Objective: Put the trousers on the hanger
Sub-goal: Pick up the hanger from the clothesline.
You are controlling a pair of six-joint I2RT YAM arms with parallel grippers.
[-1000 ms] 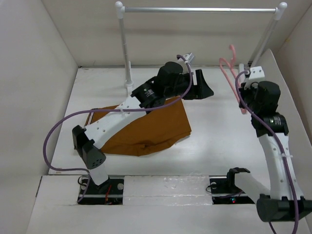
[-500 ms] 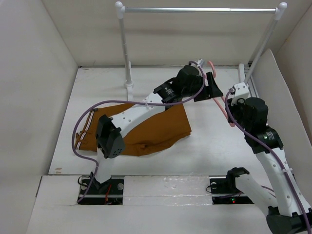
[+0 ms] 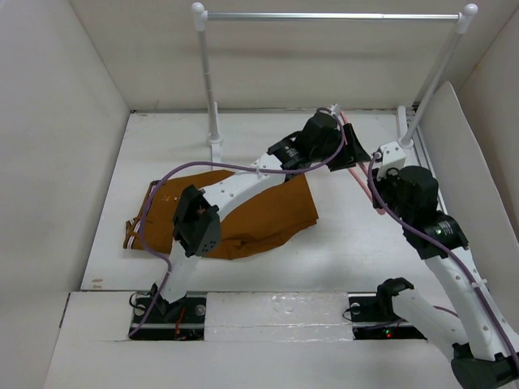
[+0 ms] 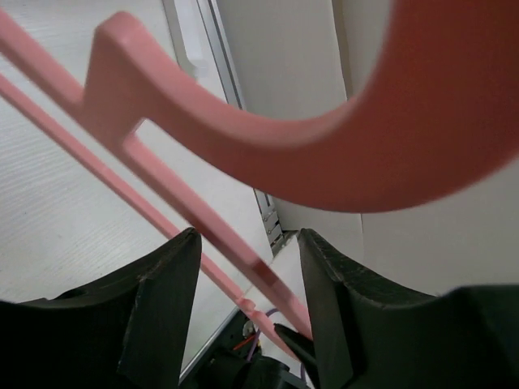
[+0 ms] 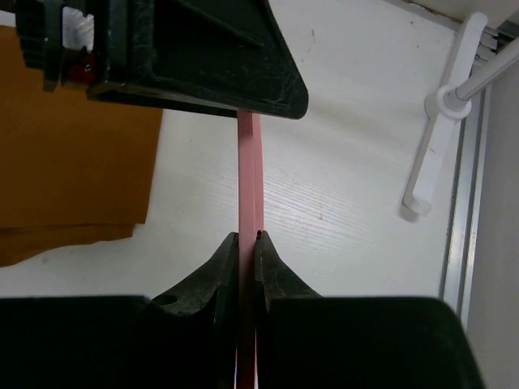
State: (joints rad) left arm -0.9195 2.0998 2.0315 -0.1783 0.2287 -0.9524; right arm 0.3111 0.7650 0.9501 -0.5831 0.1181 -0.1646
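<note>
Nearest your arm bases, left of your right fingers (image 5: 228, 250), the trousers (image 3: 259, 215) lie flat on the worktop (image 3: 357, 235). Farther out, those fingers pinch the hanger (image 5: 247, 178) tight by its thin bar. Just beyond, your left fingers (image 4: 172, 288) stand apart, astride that bar, with the hook curving above them.

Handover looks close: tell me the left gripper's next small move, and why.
Probably close the left gripper on the hanger: its thin bar runs between the open jaws, untouched as far as I can see, while the right gripper clamps it.
</note>
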